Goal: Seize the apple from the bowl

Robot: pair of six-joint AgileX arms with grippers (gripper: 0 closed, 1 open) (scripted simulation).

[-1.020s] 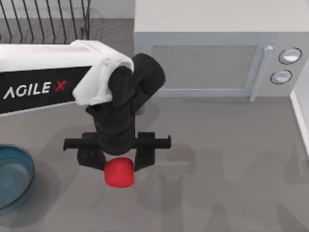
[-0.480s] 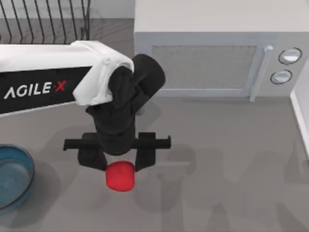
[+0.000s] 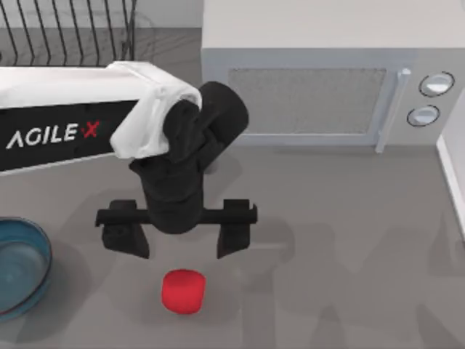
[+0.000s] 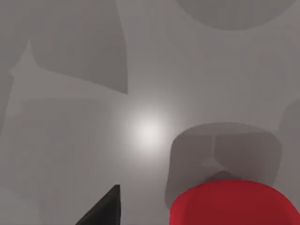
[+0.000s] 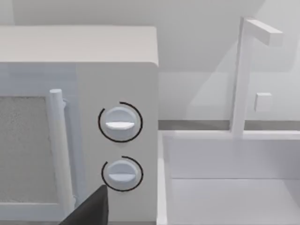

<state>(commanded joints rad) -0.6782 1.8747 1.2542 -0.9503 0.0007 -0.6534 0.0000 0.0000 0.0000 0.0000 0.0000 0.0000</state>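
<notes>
apple [image 3: 182, 291] lies bare on the grey table [image 3: 341, 247] nearest the camera edge, well right of the blue-teal bowl [image 3: 22, 265] it does not sit in, and just beyond it the left gripper [image 3: 179, 236] hangs released, its two fingers spread wide with nothing between them. judging from this, the step in hand looks like a let-go outside the bowl; any re-seizing calls for lowering the fingers astride the apple. farther back stand the microwave [image 3: 312, 94] and wire rack [image 3: 69, 33]; i cannot tell the right gripper's [image 5: 91, 208] state.
</notes>
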